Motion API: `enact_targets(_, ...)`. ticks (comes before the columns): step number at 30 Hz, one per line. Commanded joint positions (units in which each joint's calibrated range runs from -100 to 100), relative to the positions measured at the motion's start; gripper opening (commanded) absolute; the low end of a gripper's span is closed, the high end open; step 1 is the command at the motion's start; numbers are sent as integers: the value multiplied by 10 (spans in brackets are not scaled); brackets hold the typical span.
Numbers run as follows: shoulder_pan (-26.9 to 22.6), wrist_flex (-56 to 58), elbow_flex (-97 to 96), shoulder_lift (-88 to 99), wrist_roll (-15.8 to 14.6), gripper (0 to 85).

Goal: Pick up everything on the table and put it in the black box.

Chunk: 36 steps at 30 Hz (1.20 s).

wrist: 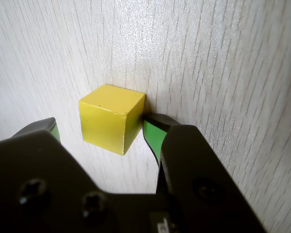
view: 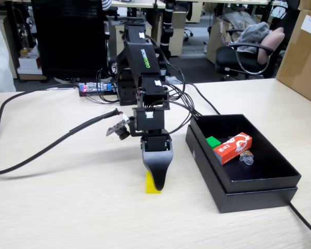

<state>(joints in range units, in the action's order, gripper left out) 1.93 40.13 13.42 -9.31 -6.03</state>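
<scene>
The gripper is lowered to the table with its jaws spread around the yellow cube, one jaw on each side. In the wrist view the right jaw appears to be touching or just beside the cube's face, while a gap is seen at the left jaw, so the cube is not yet clamped. In the fixed view the cube sits on the table to the left of the black box, partly hidden behind the gripper tip. Inside the box, the green cube and the red-and-white box are already lying, with a small clear-ended packet beside them. The step in hand is judged to be the grasp of the last item. Next, the jaws should be closed squarely, then the cube lifted clear of the box wall and carried over.
</scene>
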Motion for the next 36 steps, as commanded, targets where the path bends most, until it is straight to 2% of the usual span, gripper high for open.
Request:
enact_targets(1, 0, -14, 40, 4, 3, 312)
enact_targets(5, 1, -14, 44, 2, 2, 257)
enact_targets(10, 2, -14, 42, -3, 2, 255)
enact_targets(11, 3, -14, 41, -3, 1, 234)
enact_targets(12, 4, -14, 43, -3, 0, 173)
enact_targets(17, 5, -14, 49, -3, -1, 148)
enact_targets(20, 5, -14, 52, -2, -4, 52)
enact_targets(26, 6, -13, 54, 19, -3, 45)
enact_targets(31, -1, 47, 106, 63, -6, 45)
enact_targets(33, -30, 126, 156, 163, -21, 45)
enact_targets(36, -51, 155, 178, 216, -27, 45)
